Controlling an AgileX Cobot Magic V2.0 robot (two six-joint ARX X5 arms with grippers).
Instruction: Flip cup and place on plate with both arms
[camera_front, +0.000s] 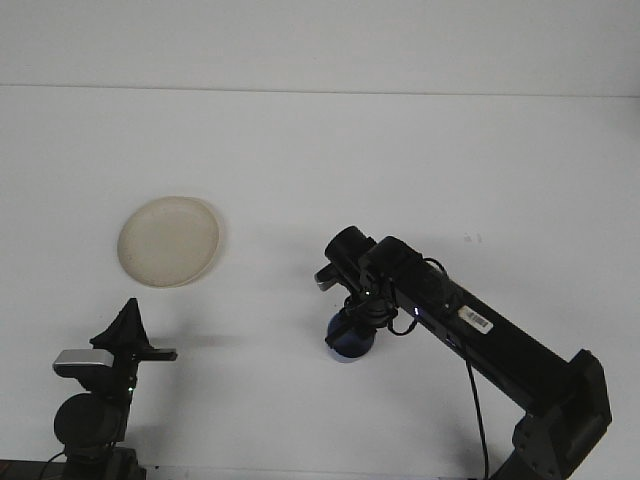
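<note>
Right of the plate (168, 241), right claw (352, 325) grips cup (349, 339) mid-table

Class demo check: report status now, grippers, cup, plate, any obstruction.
Right gripper shut on blue cup, low at table centre. Left gripper idle, apart. Plate bare. Nothing between.

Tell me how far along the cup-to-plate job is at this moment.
Done: the right gripper has the blue cup and holds it low over the white table, near the middle. In hand: the cup looks about upright, though whether it rests on the table is unclear. Left: the cream plate is bare, and the left gripper sits idle at the near-left edge, so the handover and placing remain.
</note>
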